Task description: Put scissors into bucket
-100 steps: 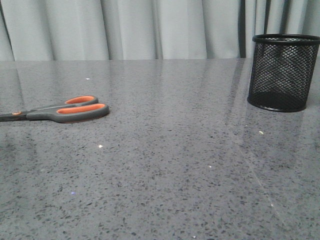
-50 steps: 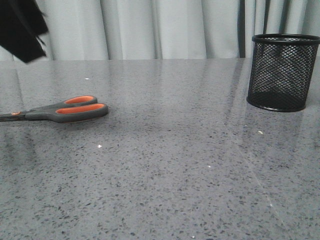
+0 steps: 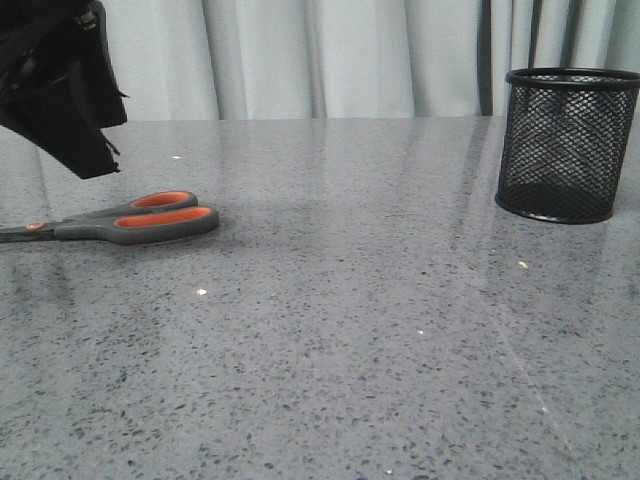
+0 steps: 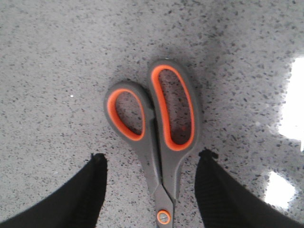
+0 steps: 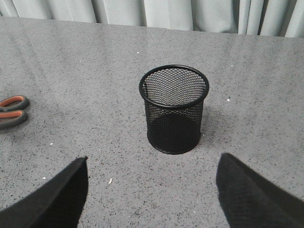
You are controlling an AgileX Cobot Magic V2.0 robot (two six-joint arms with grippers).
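Observation:
The scissors (image 3: 140,228) lie flat on the grey speckled table at the left, handles to the right and blades running off the left edge. In the left wrist view the scissors (image 4: 153,142) lie closed between my open fingers, pivot screw near the frame edge. My left gripper (image 4: 152,156) is open, straddling the handle neck and not touching it; in the front view the left gripper (image 3: 90,160) hangs above the scissors. The black mesh bucket (image 3: 565,145) stands upright at the far right. My right gripper (image 5: 153,157) is open and empty, short of the bucket (image 5: 174,109).
Grey curtains (image 3: 320,55) hang behind the table's far edge. The table (image 3: 350,350) has a few small white specks on it. The scissors' handles show in the right wrist view (image 5: 12,114) at the edge of the frame.
My left gripper has come into the front view from the upper left and moved down and right to above the scissors. The scissors and bucket have not moved.

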